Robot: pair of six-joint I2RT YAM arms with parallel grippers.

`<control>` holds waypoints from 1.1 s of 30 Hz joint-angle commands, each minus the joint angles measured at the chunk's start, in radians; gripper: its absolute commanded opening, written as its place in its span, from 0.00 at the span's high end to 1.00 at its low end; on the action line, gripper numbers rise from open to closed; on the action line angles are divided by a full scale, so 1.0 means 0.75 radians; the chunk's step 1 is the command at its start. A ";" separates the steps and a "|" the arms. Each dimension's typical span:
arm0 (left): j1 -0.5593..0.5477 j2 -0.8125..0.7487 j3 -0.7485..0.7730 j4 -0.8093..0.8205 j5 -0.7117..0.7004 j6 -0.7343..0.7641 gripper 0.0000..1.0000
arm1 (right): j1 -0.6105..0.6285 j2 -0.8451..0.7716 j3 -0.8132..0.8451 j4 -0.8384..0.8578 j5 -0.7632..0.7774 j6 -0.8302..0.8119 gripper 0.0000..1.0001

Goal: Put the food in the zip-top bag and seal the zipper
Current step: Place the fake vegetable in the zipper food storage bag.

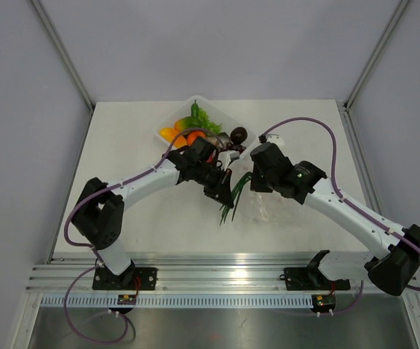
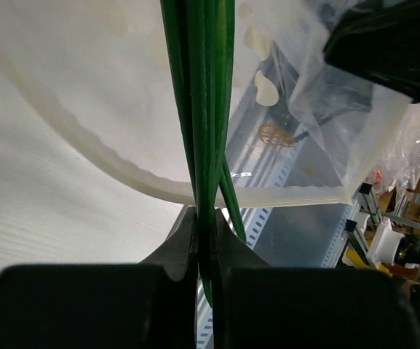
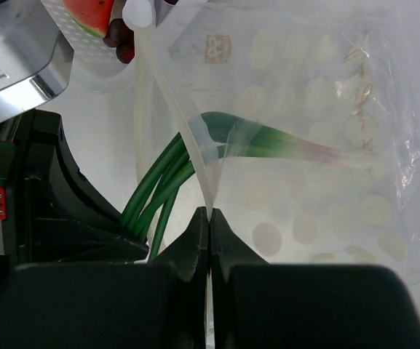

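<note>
Top external: the bench (image 1: 122, 218) carries the tray (image 1: 172, 116) at upper centre, with most food (image 1: 193, 134) in it (orange, yellow, green, dark pieces). The zip-top bag (image 3: 326, 109) is at centre right, its mouth edge pinched tight in the right gripper (image 3: 210, 218). The green onion (image 3: 268, 138) has its head inside the mouth and its stalks clamped by the left gripper (image 2: 204, 225). The zipper (image 3: 167, 87) is unsealed, so I judge the task early.
</note>
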 commanded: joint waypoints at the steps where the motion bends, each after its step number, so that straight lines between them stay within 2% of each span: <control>1: -0.001 -0.006 0.074 -0.066 0.156 -0.004 1.00 | 0.036 0.003 0.005 0.043 -0.011 -0.032 1.00; 14: 0.018 0.107 0.192 0.045 0.316 -0.380 1.00 | 0.130 0.040 0.009 0.069 0.026 -0.049 1.00; 22: 0.083 0.135 0.215 0.055 0.304 -0.468 1.00 | 0.140 0.022 -0.014 0.090 0.016 -0.057 1.00; 26: 0.097 0.152 0.225 0.155 0.340 -0.554 1.00 | 0.154 0.022 -0.022 0.112 -0.004 -0.065 1.00; 33: 0.110 0.172 0.287 0.055 0.341 -0.501 1.00 | 0.161 0.030 -0.024 0.104 0.012 -0.057 1.00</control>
